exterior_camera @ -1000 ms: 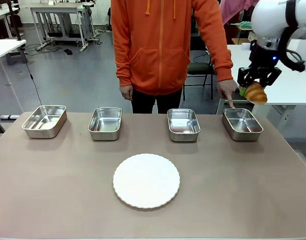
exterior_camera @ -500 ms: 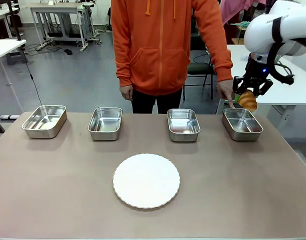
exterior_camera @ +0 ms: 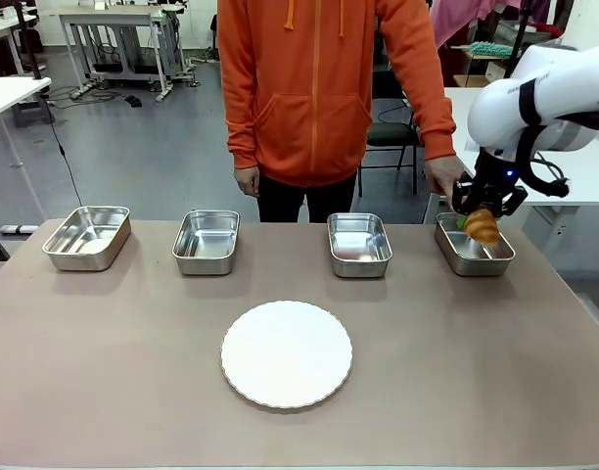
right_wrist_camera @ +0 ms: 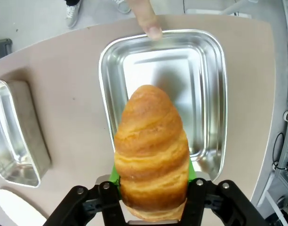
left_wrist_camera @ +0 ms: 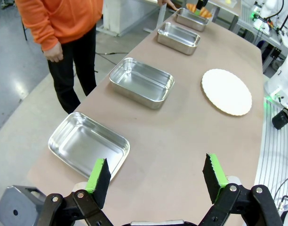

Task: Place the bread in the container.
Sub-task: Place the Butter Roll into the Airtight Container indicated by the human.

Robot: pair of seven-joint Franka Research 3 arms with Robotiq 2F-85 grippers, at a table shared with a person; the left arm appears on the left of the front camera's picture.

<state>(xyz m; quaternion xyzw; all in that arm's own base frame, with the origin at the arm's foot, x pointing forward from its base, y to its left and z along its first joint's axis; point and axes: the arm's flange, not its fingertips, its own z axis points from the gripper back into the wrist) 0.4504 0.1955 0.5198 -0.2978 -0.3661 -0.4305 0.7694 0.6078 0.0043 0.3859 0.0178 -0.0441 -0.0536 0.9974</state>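
Overhead, ridged flaky bread (right_wrist_camera: 152, 153) above shiny rounded-corner container (right_wrist_camera: 207, 101).

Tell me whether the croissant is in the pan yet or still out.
Out. The croissant sits clamped in the right gripper, held above the pan the person's finger touches.
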